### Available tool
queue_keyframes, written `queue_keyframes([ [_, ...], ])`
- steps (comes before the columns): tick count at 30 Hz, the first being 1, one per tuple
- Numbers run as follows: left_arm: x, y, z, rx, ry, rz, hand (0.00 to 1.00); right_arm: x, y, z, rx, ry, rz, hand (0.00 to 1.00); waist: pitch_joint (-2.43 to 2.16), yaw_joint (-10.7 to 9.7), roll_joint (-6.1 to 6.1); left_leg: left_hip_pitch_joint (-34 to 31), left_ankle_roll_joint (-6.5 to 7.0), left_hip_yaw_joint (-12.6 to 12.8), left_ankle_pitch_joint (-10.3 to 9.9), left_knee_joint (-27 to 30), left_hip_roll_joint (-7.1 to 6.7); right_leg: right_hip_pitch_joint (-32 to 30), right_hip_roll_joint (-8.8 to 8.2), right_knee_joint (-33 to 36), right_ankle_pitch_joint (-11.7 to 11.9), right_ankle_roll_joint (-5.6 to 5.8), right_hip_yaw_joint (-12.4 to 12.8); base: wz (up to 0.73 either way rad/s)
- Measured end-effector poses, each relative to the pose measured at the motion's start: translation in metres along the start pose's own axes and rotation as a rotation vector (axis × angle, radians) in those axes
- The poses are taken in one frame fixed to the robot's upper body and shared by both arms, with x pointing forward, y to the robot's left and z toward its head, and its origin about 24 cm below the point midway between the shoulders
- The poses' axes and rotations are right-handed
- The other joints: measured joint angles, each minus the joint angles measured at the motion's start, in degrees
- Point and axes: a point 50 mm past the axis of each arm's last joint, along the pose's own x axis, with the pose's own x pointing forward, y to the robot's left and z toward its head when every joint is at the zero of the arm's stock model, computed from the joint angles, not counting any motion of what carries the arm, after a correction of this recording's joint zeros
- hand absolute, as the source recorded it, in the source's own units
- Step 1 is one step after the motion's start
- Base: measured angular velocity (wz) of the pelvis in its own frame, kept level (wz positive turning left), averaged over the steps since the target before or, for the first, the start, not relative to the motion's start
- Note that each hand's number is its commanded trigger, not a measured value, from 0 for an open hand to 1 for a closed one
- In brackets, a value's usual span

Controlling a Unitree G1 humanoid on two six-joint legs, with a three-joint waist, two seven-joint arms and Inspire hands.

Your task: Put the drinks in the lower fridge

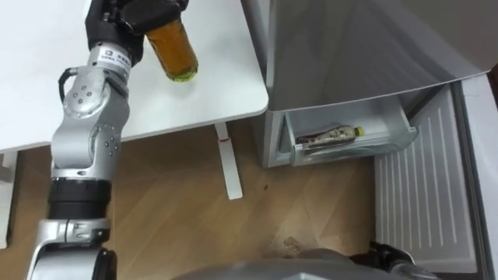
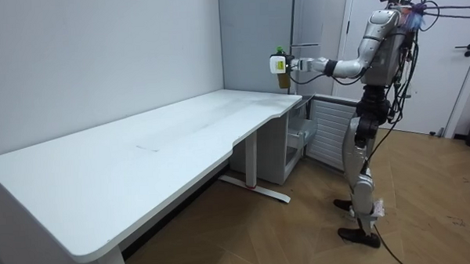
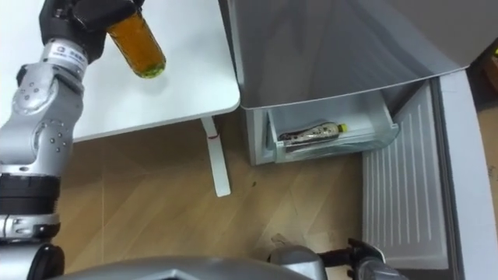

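Observation:
My left hand (image 1: 148,14) is shut on a bottle of amber drink (image 1: 173,51), held tilted above the right end of the white table (image 1: 226,85). In the room view the same bottle (image 2: 282,74) hangs at chest height over the table's end, with my left arm stretched out. The lower fridge drawer (image 1: 389,117) stands pulled open, and a second bottle (image 1: 331,137) with a yellow cap lies on its side in it. Part of my right hand (image 1: 387,255) shows dark at the bottom edge.
The grey fridge body (image 1: 350,47) stands right of the table, and its lower door (image 1: 424,194) is swung open, white ribbed inside showing. A white table leg (image 1: 229,163) stands on the wooden floor to the left of the drawer. I stand beside the fridge.

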Motion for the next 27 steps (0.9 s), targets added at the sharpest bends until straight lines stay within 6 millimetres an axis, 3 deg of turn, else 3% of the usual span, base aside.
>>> queue_keyframes([
  [4, -0.007, -0.008, 0.008, -0.002, -0.042, -0.031, 1.0, 0.0, 0.0, 0.0, -0.029, 0.004, 0.005, 0.0, -0.08, 2.1, -0.6, -0.4, 0.0, -1.1, 0.0, 0.2, -0.06, 0.1, -0.28, -0.1, 0.0, 0.01, -1.3, 0.13],
  [11, -0.024, -0.015, 0.014, -0.012, -0.089, -0.064, 1.0, 0.0, 0.003, 0.005, -0.101, -0.014, 0.023, 0.0, -0.36, 3.7, -1.16, -0.3, 0.0, -2.0, 0.0, 0.5, -0.2, 1.6, -0.7, -0.9, 0.0, 0.03, -3.2, 0.14],
  [17, -0.034, -0.016, 0.001, -0.053, -0.039, -0.079, 1.0, 0.0, 0.016, 0.03, -0.162, -0.108, 0.094, 0.0, -0.34, 5.3, -1.11, -0.3, 0.0, -3.1, 0.0, 0.6, -0.37, 2.2, -1.12, -0.9, -0.1, 0.11, -4.7, 0.11],
  [20, -0.035, -0.018, -0.002, -0.062, -0.033, -0.095, 1.0, -0.001, 0.026, 0.041, -0.192, -0.151, 0.133, 0.0, -0.35, 7.1, -1.16, -0.6, 0.0, -3.2, 0.0, 0.9, -0.47, 2.0, -1.3, -0.9, -0.1, 0.19, -5.0, 0.06],
  [27, -0.043, -0.022, -0.015, -0.07, 0.022, -0.112, 1.0, -0.009, 0.044, 0.071, -0.353, -0.277, 0.203, 0.0, -0.47, 7.0, -1.3, -1.4, 0.02, -5.5, 0.0, 1.9, -0.98, 2.8, -1.83, -0.8, -0.3, 0.47, -6.9, 0.18],
])
